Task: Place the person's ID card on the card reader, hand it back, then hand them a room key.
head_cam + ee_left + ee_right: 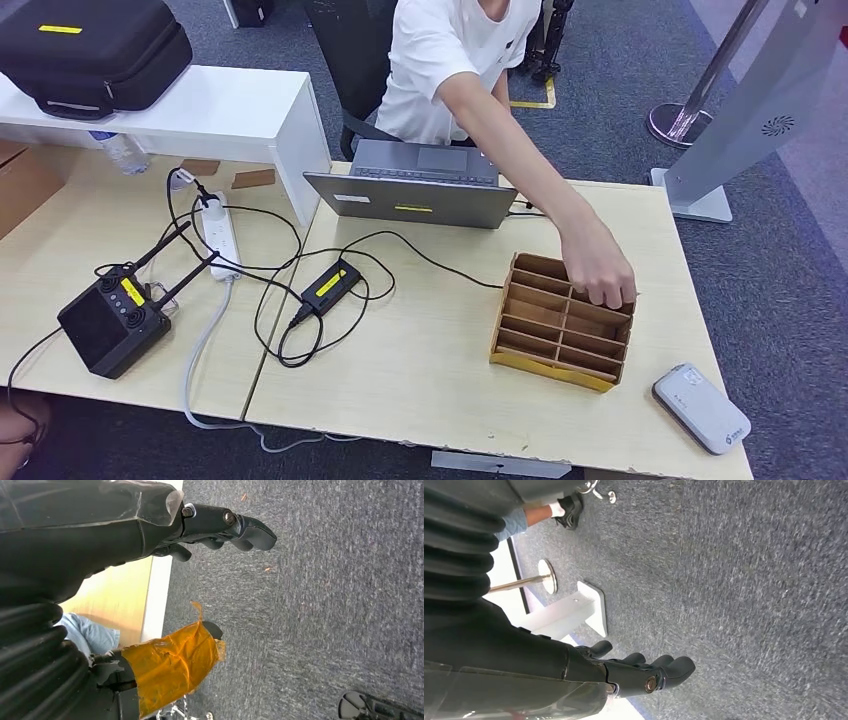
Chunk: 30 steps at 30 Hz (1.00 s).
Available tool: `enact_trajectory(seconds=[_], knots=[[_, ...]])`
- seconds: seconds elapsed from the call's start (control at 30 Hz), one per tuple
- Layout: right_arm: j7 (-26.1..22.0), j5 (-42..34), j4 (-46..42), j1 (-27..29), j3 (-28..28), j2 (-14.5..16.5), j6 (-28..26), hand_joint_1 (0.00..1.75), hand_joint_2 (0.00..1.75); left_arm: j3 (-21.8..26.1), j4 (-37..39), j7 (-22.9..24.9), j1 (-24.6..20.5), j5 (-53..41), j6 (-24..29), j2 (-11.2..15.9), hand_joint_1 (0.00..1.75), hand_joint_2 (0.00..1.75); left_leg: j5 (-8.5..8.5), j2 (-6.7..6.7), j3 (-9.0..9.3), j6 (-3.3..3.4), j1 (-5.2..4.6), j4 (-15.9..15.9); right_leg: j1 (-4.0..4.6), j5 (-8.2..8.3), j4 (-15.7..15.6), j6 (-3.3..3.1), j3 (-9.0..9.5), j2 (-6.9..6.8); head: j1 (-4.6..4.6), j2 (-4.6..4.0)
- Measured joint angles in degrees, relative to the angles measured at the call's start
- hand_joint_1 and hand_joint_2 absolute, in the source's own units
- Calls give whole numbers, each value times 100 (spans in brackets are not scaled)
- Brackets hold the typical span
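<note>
Head view, bench (420, 400): a light wooden top is carrying a wooden divided box (562, 322), which serves as the landmark here.
Head view, person's hand (600, 270): it is reaching into the far right compartment of the wooden divided box; whether it is holding a card cannot be told.
Head view, card reader (701, 407): a flat white device is lying on the bench near the wooden divided box, to its right and closer to the robot.
Head view, laptop (420, 185): it is sitting open beyond the wooden divided box, to its left.
Head view, black adapter (330, 285): it is lying with looped cables well left of the wooden divided box.
Left wrist view, left hand (220, 527): it is hanging over grey carpet (325, 605), fingers (252, 532) loosely curled and holding nothing.
Right wrist view, right hand (639, 672): it is hanging over carpet too, fingers (676, 667) slightly curled, apart, and empty.
</note>
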Motion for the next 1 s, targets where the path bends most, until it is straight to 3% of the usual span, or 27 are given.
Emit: enact_trajectory(seconds=[0.2,1.0], knots=[[16,-5,7,4,103,0,285,0,175,9,34,28,-14,-26,-76,21,0,175,0,0,0,0,0,0,0,0,0,0,-1,0,0,0],[-121,-2,14,5,238,0,433,0,175,9,37,109,-26,-157,111,34,0,175,0,0,0,0,0,0,0,0,0,0,0,0,0,0]])
